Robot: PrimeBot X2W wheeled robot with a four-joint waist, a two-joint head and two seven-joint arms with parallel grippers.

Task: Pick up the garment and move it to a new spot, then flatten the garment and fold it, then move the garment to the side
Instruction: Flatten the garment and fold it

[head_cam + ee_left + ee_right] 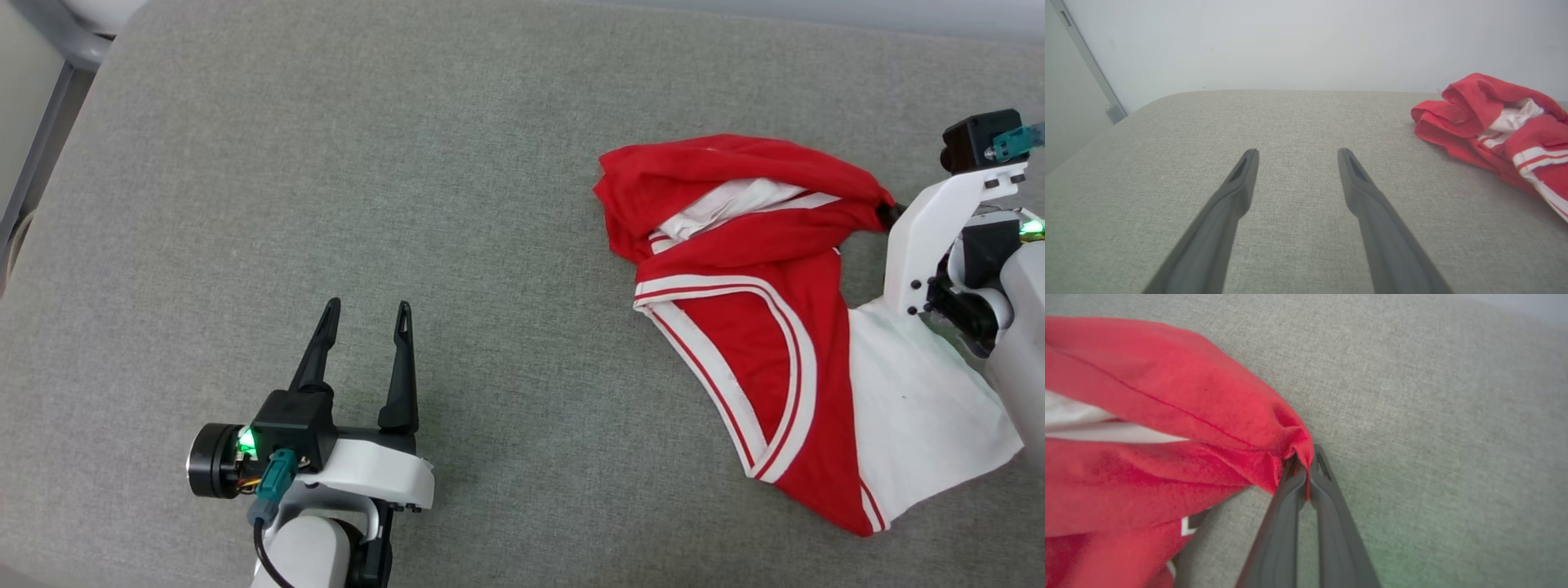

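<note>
On a grey fabric-covered counter (408, 163), the garment (735, 351) lies crumpled toward 3 o'clock in the head view. Its red body is bunched into folds at the top, and a white sleeve is spread flat toward 4 o'clock. The striped red-and-white trim curves across its middle, and a strip of white cloth shows between the red folds.

The right gripper (886, 214) comes in from the 3 o'clock edge of the head view. Its two dark fingers are pinched together on a gathered point of red cloth at the garment's 2 o'clock corner. Seen in the right wrist view, the right gripper (1306, 457) has a nub of the garment (1167, 416) caught between its tips, with taut folds running away toward 9 o'clock.

The left gripper (368, 306) sits at 7 o'clock in the head view, well apart from the garment, fingers spread wide and holding nothing. In the left wrist view the left gripper (1298, 153) points across bare fabric toward a pale wall (1306, 41). There the garment (1470, 118) is heaped at 3 o'clock.
</note>
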